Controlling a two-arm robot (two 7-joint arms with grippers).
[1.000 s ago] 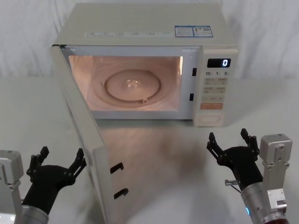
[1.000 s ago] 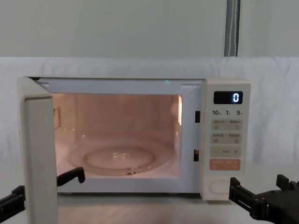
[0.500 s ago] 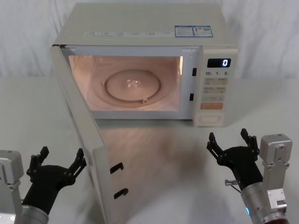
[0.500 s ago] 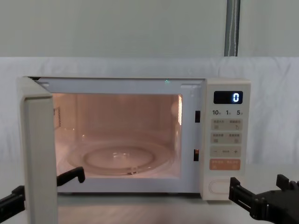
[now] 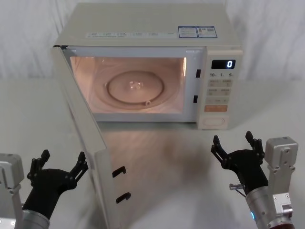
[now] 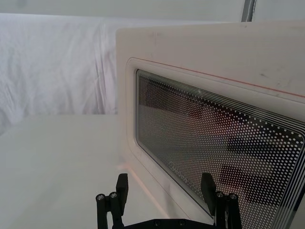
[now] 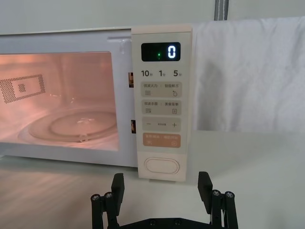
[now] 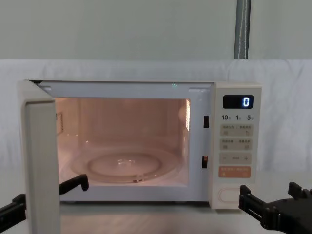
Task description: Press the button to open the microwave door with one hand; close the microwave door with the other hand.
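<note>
The microwave door [image 5: 88, 143] is standing wide open, swung out on its left hinge toward the robot, its free edge pointing at about 6 o'clock in the head view. The lit cavity is showing the glass turntable [image 5: 136, 88]. The left gripper [image 5: 58, 164] is hovering low at about 8 o'clock in the head view, fingers spread and grasping nothing, just outside the door's outer face; in the left wrist view the dotted door window [image 6: 219, 148] is lying close ahead of its fingertips [image 6: 122, 182], apart from them. The right gripper [image 5: 237, 143] is hanging at about 4 o'clock, fingers likewise spread and empty. The button [image 5: 214, 122], wide and pill-shaped, is sitting at the bottom of the control panel [image 5: 219, 90], at roughly 11 o'clock from the right gripper and clearly apart from it; in the right wrist view the button [image 7: 161, 166] is lying between and beyond the two fingers. The display [image 7: 160, 51] is reading 0.
</note>
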